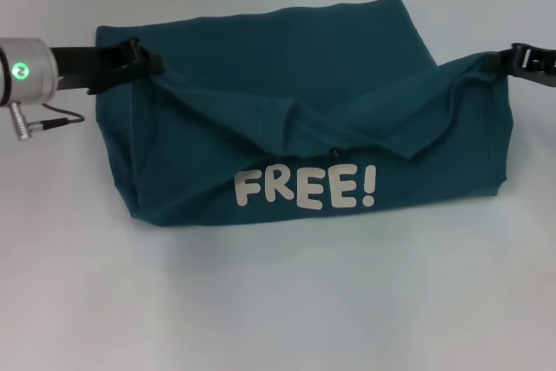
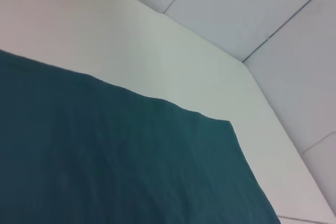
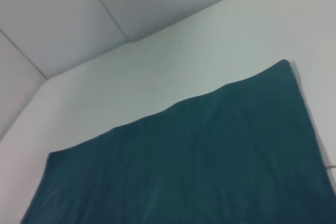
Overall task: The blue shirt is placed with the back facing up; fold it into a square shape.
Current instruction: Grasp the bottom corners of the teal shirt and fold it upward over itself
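On a plain white worktop point(image 1: 278, 301), the left hand point(image 1: 143, 64) and right hand point(image 1: 521, 60) each pinched the folded teal-blue cloth shirt point(image 1: 304, 128), white "FREE!" lettering point(image 1: 306, 188) showing.

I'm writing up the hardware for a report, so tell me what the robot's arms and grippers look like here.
The left arm ends in a silver cylindrical wrist with a glowing green light and a thin cable with a metal plug; its left gripper is black. The right gripper is black too, with little else of that arm showing.
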